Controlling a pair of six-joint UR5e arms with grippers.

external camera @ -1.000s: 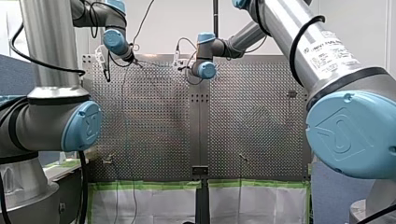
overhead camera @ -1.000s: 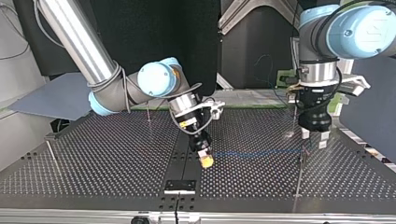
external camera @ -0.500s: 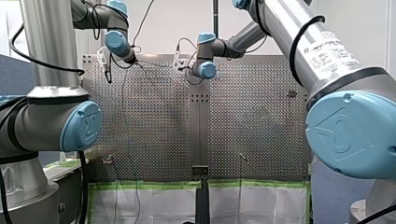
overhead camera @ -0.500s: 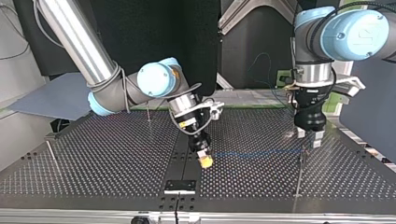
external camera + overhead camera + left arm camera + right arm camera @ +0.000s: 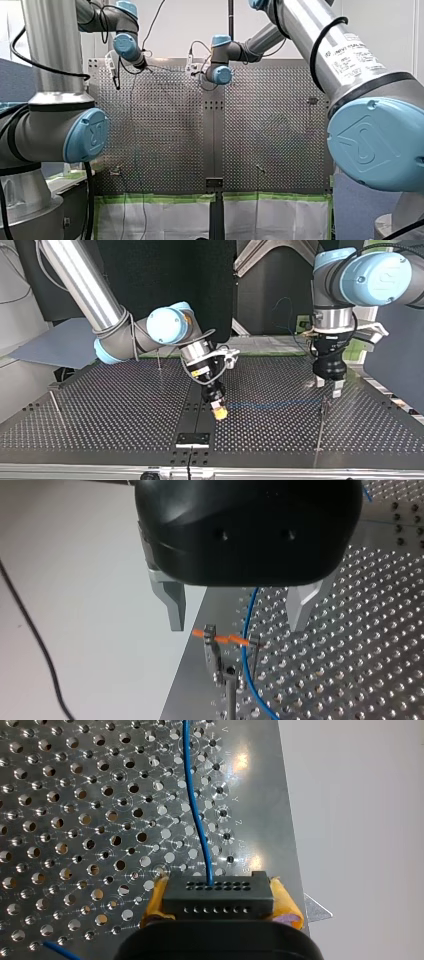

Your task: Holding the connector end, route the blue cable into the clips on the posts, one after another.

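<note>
Gripping connector point(image 5: 218, 895) in right claw point(image 5: 220, 904) low over desk point(image 5: 75, 820), holding blue cable point(image 5: 195, 810) stretched to clip point(image 5: 230, 645) beneath wide-open left claw point(image 5: 236, 620); probably best pulling taut and level, seating it deep.

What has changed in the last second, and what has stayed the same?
My left gripper, open and empty, rose a little and drew away from the clip post. My right gripper stayed shut on the connector, and the blue cable kept its line.
</note>
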